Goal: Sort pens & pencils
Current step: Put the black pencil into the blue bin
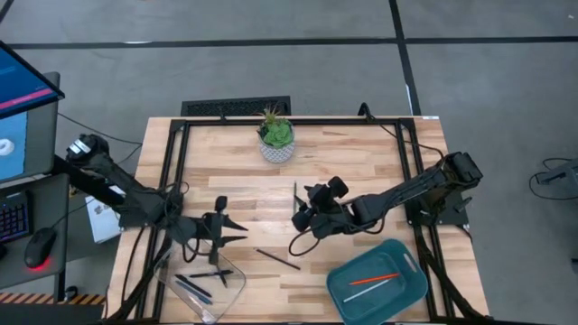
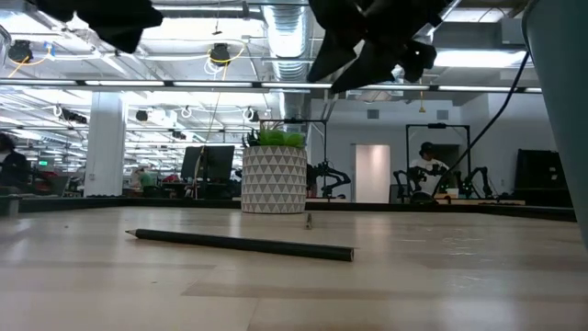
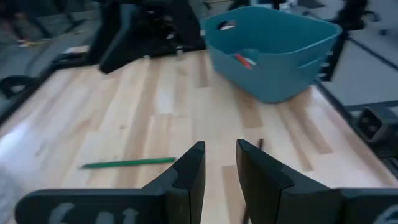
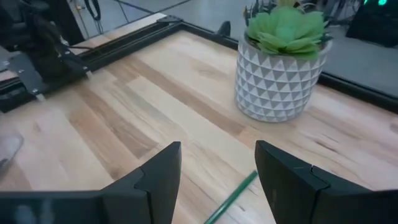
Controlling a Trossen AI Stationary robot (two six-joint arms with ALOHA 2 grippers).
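Dark pencil (image 2: 243, 244) lies before potted succulent (image 2: 274, 173).

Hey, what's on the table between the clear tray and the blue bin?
One dark pencil lies loose on the wood between the clear tray and the blue bin, touching neither; the high view shows it.

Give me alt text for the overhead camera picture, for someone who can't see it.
From above, two dark robot arms reach over a wooden table: the left gripper above a clear tray of dark pens, the right gripper open near a pencil. A teal bin holds an orange-red and a white stick, another pencil lies loose, and a potted succulent stands at the back.
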